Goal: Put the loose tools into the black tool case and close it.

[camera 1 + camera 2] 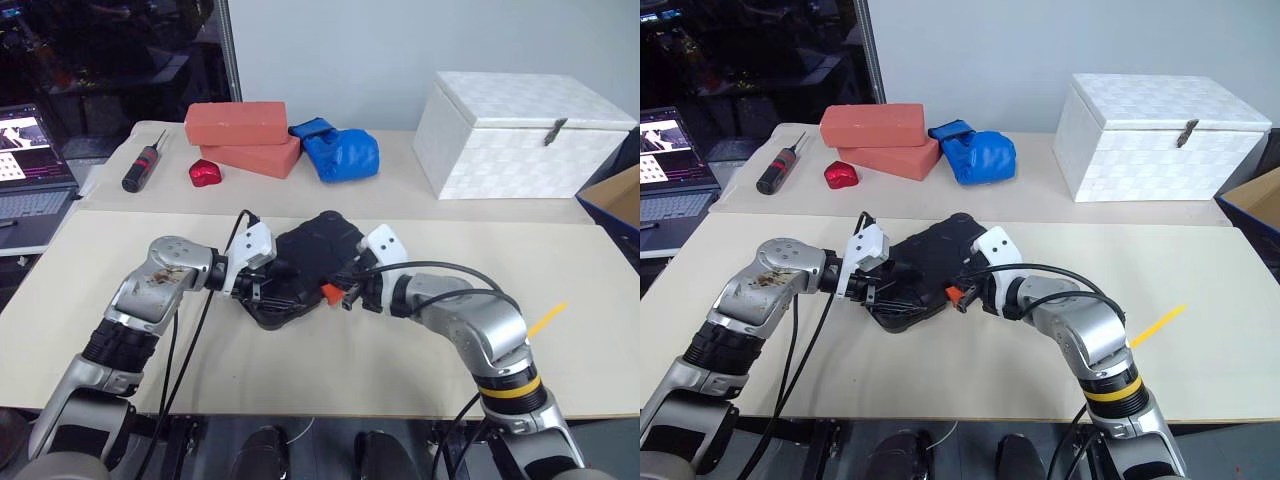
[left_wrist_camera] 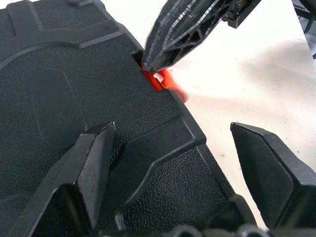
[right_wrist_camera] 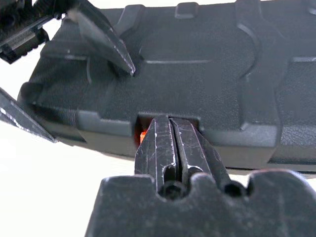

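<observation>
Closed right tool (image 3: 172,140), black tool case (image 1: 305,262) lying diagonally

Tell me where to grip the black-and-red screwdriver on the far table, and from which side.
Grip the black-and-red screwdriver across its thick handle, coming from above. It lies flat with bare table on both sides, and the handle is its widest part; the thin shaft pointing away offers little hold.

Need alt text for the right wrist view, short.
The right gripper, fingers shut together, presses its tips against the orange latch in the front edge of the closed black tool case. The left gripper stands open at the case's far end, one finger resting on the lid.
</observation>
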Controlling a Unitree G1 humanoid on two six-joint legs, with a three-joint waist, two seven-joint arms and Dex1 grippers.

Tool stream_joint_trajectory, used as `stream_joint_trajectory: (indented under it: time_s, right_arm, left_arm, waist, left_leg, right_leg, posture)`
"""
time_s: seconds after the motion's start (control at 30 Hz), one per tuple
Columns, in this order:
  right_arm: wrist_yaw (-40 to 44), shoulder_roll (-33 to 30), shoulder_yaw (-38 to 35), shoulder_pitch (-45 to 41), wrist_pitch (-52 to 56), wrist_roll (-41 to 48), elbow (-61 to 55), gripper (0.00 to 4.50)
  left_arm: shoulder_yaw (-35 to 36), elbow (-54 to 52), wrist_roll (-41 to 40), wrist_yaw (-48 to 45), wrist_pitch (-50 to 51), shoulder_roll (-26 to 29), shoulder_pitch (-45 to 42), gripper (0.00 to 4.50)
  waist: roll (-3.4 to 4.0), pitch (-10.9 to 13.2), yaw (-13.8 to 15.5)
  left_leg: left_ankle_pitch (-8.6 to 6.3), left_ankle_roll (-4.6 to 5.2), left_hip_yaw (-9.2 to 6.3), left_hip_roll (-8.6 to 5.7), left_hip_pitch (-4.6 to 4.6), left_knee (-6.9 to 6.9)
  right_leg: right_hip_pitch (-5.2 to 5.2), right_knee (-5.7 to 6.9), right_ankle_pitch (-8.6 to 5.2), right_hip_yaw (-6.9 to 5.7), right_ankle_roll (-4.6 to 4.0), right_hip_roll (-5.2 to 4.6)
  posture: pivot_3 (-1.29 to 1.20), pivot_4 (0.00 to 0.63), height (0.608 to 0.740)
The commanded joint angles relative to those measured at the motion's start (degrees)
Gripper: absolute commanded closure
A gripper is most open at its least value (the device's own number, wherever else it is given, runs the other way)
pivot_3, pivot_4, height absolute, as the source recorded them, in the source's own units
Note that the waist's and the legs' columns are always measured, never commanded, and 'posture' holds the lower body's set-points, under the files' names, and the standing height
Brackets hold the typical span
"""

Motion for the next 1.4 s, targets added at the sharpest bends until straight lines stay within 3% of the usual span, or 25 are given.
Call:
stream_joint_trajectory:
  time_s: [0.03, 0.23, 0.4, 0.67, 0.9, 1.1, 1.4]
  right_arm:
    - [0.4, -1.1, 0.6, 0.8, 1.4, 0.1, -2.7, 4.46]
    - [0.5, 0.8, -6.6, 2.9, 1.2, 4.4, -7.0, 4.46]
    - [0.9, -1.0, -10.6, 7.4, 4.3, 7.7, -11.8, 4.46]
    - [-2.6, -4.0, -5.2, 11.6, 4.3, 3.2, -10.1, 4.46]
    - [-3.8, 0.7, -0.5, 7.2, 0.0, -0.4, -1.6, 4.46]
    - [-3.0, 5.8, -1.9, 5.8, -5.4, -0.4, 3.4, 4.46]
    - [-2.9, 6.2, -5.8, 5.9, -7.4, 0.6, 1.8, 4.46]
  left_arm:
    - [-2.4, 1.1, 1.8, 0.1, 2.2, 0.3, 2.0, 0.49]
    - [-2.2, -0.6, 1.2, 0.4, 4.0, 0.4, 1.7, 0.49]
    - [-2.1, 0.0, 1.2, 0.3, 4.3, 0.3, 1.1, 0.49]
    - [-2.7, 2.4, 2.3, 0.0, 2.7, 0.0, 0.2, 0.49]
    - [-3.9, 3.6, 4.0, 0.5, 0.7, -0.5, 0.3, 0.49]
    - [-3.8, 4.0, 4.8, 1.2, -0.4, -0.9, 0.6, 0.49]
    - [-3.6, 4.5, 5.4, 2.2, -0.6, -1.1, 1.1, 0.49]
  waist:
    - [0.0, 0.0, 0.0]
    - [0.0, 0.0, 0.0]
    - [0.0, 0.0, 0.1]
    - [0.0, 0.0, 0.0]
    - [0.0, 0.0, 0.0]
    - [0.0, 0.0, 0.1]
    - [0.0, 0.0, -0.1]
  left_leg:
    - [0.0, 0.0, 0.0, 0.0, 0.0, 0.0]
    - [0.01, 0.01, 0.0, -0.01, -0.03, 0.0]
    - [0.02, 0.03, -0.02, 0.0, -0.1, -0.01]
    - [-0.04, -0.05, -0.03, 0.0, -0.08, -0.03]
    - [-0.05, -0.07, -0.04, 0.0, -0.07, -0.03]
    - [-0.04, -0.06, -0.12, -0.01, -0.06, -0.03]
    - [-0.04, -0.07, -0.07, 0.01, -0.08, -0.03]
  right_leg:
    - [0.0, 0.0, 0.0, 0.0, 0.0, 0.0]
    - [-0.01, -0.01, -0.01, 0.0, 0.01, 0.0]
    - [-0.03, -0.05, -0.01, 0.0, 0.02, 0.0]
    - [-0.03, -0.05, -0.02, 0.0, 0.02, -0.02]
    - [-0.04, -0.07, -0.02, -0.01, 0.02, -0.04]
    - [-0.08, -0.08, -0.03, -0.06, 0.03, -0.04]
    - [-0.05, -0.02, 0.01, -0.03, 0.04, -0.04]
  posture:
    - [0.0, 0.15, 0.74]
    - [0.0, 0.15, 0.74]
    - [0.0, 0.15, 0.74]
    - [0.0, 0.15, 0.74]
    - [0.0, 0.15, 0.74]
    - [0.0, 0.15, 0.74]
    - [0.0, 0.15, 0.74]
